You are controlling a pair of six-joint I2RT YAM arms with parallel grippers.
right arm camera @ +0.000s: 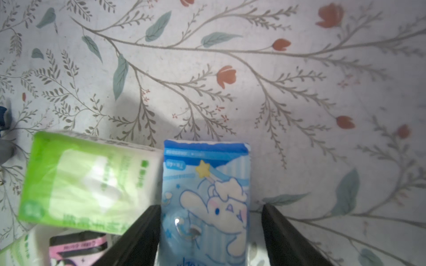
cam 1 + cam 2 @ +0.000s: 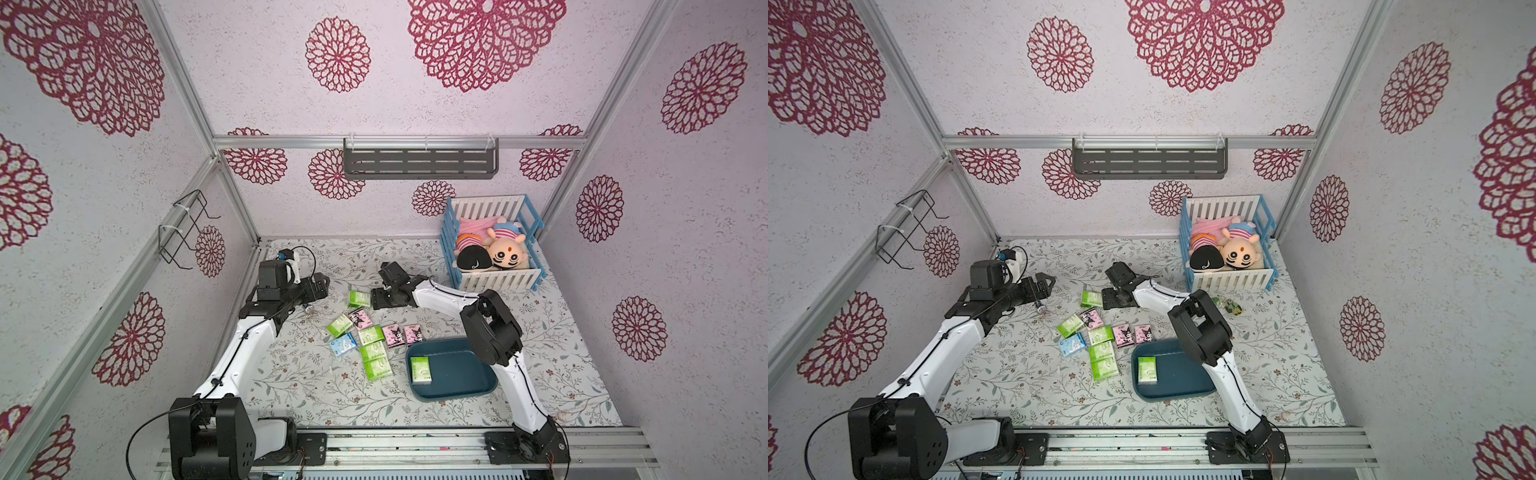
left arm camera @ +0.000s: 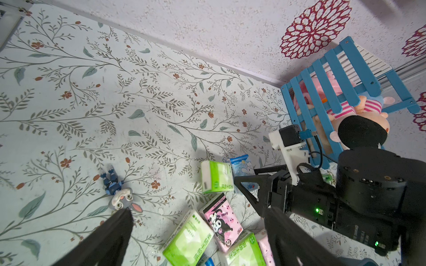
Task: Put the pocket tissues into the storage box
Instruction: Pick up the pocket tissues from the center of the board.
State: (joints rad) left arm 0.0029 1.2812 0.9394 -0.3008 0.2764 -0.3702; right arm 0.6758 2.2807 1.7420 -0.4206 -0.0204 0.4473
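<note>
One green pack (image 2: 421,370) lies flat in the box (image 2: 457,374), by the wall nearest the other packs. The box sits on the desk (image 2: 299,382), near the front. The other packs (image 2: 371,351) lie on the desk just beside the box, close together. Some are green, some are pink and two are blue.

The right tool (image 1: 211,207) is low over the far end of that bunch. Its jaws are apart, with a blue pack (image 1: 205,184) between them. One jaw is right at the pack's edge and the other has a small gap. This pack lies flat on the desk. A second green pack (image 1: 87,182) lies just beside it.

The left tool (image 2: 326,286) hangs above the desk, well apart from the box. Its jaws are spread wide and hold nothing. A little bunny toy (image 3: 119,195) lies on the desk near it. A blue and white crib (image 2: 494,282) with two dolls (image 2: 505,253) stands in the far right corner.
</note>
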